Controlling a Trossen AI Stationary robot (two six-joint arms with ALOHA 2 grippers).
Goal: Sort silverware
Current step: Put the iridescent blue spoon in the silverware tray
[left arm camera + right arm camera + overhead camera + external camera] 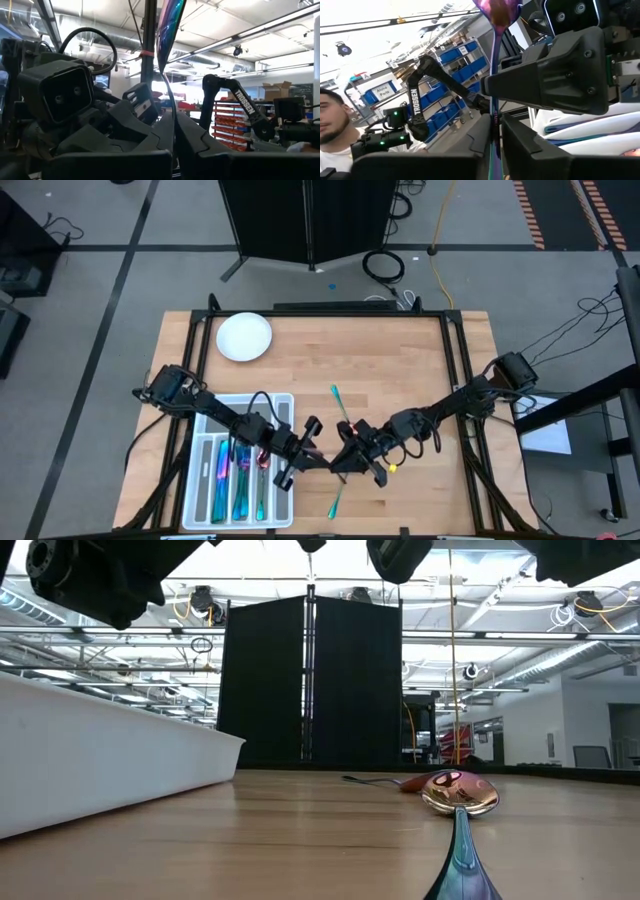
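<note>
Above mid-table, beside the tray [200, 480], my left gripper [312, 461] is clenched on a spoon [167, 35]. My right gripper [338, 463] also pinches its handle. Two more pieces of silverware [340, 408] lie on the table.

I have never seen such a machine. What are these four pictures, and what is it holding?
It is a robot with two dark arms at a wooden table. One picture looks down from above, one looks level across the table top, and two come from cameras on the wrists. On the table stand a white plate and a white tray with rainbow silverware inside; a spoon and another piece lie loose. The left gripper and right gripper meet mid-table. The wrist views show both jaws around one slim utensil, passing it between arms.
</note>
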